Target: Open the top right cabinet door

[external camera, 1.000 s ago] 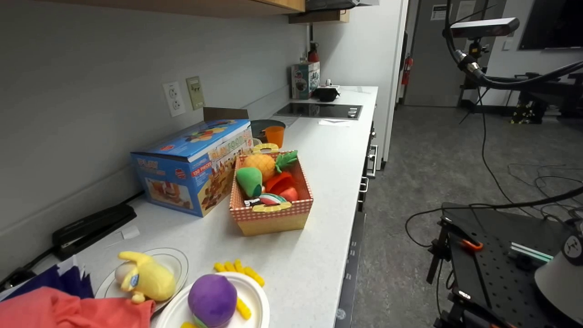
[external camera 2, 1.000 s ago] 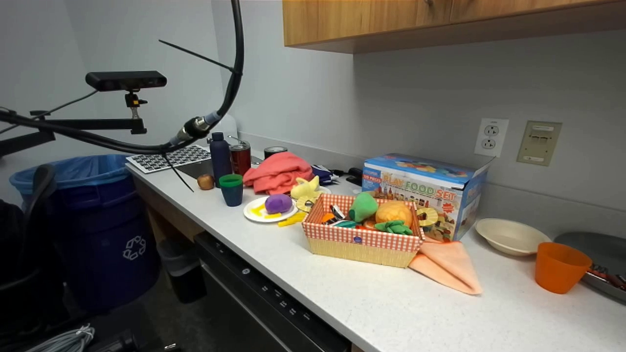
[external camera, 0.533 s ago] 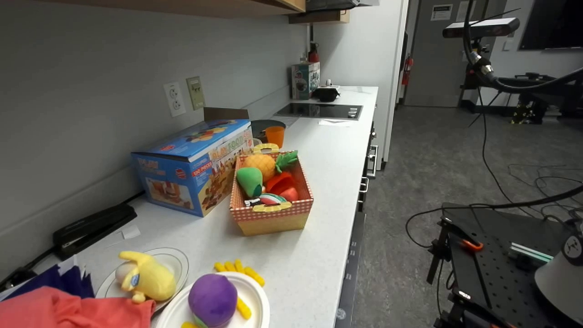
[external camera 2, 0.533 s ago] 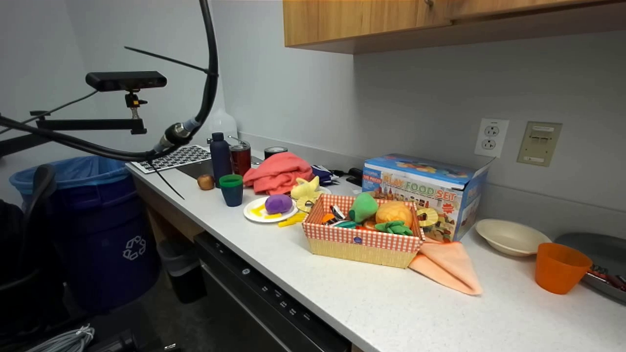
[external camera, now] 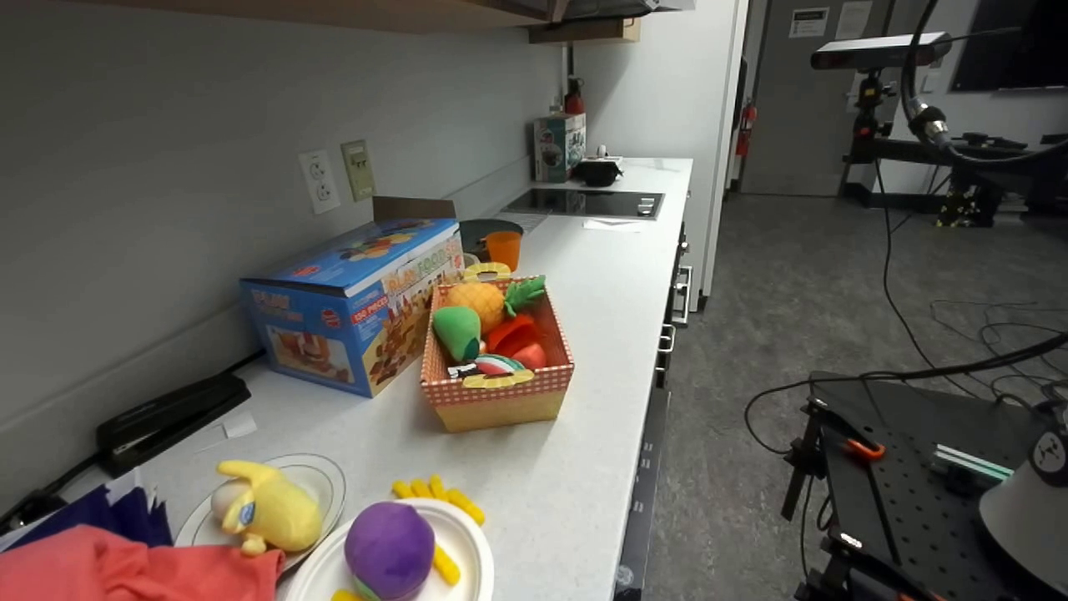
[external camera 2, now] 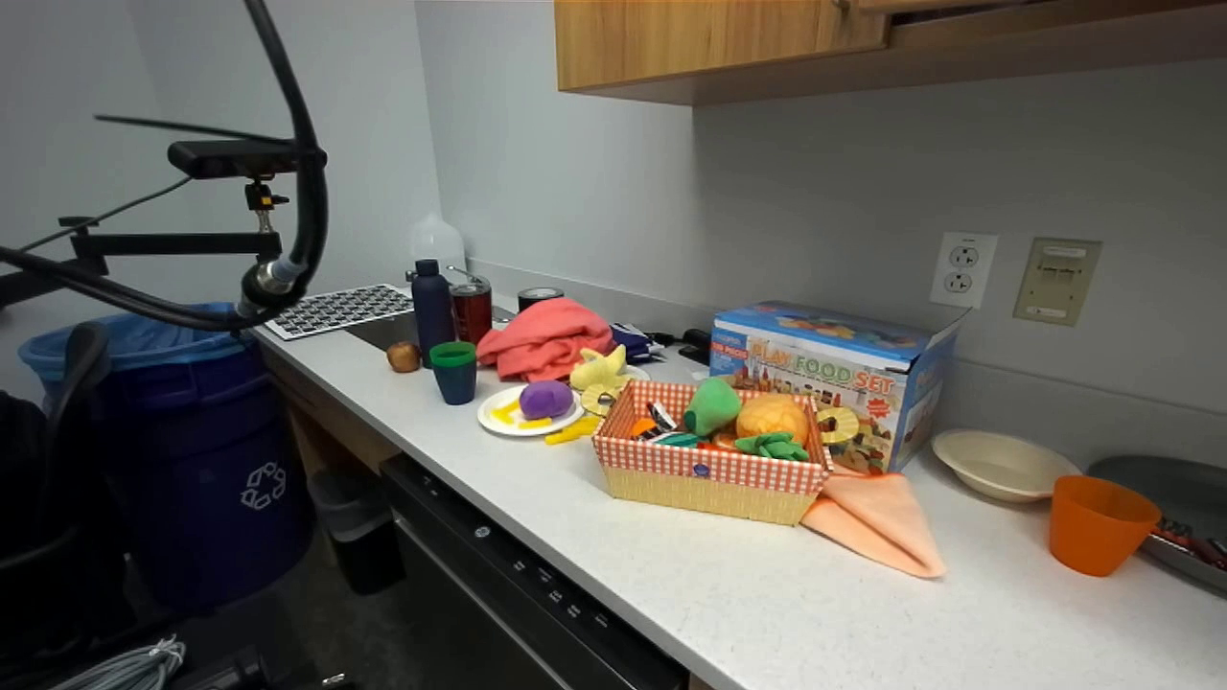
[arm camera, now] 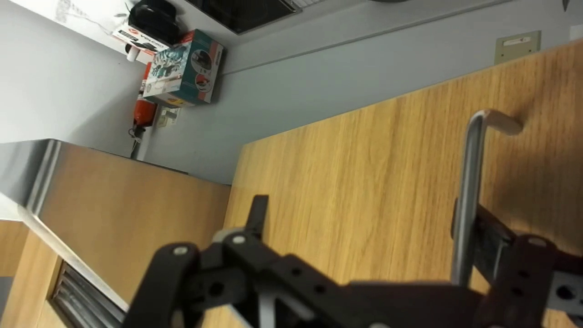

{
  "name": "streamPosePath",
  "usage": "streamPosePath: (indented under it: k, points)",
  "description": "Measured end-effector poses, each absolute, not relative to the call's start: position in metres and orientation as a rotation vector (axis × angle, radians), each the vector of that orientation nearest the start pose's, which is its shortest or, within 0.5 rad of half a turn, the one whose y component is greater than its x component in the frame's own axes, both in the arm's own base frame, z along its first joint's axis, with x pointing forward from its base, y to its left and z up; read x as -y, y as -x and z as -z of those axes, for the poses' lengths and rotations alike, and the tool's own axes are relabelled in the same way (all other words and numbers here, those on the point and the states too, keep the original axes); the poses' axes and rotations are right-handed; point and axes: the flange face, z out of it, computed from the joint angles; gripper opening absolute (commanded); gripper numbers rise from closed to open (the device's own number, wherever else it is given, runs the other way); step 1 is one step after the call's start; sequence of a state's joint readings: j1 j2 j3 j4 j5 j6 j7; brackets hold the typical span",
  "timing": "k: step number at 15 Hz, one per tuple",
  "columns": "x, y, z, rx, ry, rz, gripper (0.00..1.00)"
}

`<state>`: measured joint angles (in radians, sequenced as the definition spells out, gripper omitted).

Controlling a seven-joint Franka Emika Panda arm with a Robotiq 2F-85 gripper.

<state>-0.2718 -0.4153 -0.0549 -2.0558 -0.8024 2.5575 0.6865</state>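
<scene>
Wrist view: my claw [arm camera: 357, 216], spread apart, seems to hook one finger [arm camera: 489, 239] behind the handle [arm camera: 470, 191] of the cabinet door [arm camera: 328, 168], which hangs ajar above the counter [external camera 2: 882, 632], so opening looks partly done, wider swing remaining.

In an exterior view, shows the right cabinet door [external camera 2: 906, 5] swung farther out, with a wider dark gap behind it. Shows the black cable [external camera 2: 312, 196] shifted left, across the right end of the mounted camera [external camera 2: 225, 160], uncovering the pale container [external camera 2: 437, 242].
</scene>
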Motion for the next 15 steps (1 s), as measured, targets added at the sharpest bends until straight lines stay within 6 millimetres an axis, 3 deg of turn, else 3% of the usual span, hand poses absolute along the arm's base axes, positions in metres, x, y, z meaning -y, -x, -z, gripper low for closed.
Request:
streamPosePath:
  k: [6,15]
  points:
    - [0.166,-0.411,-0.703,0.652,-2.204,-1.344,1.00]
    - [0.187,-0.369,-0.691,0.703,-2.165,-1.455,1.00]
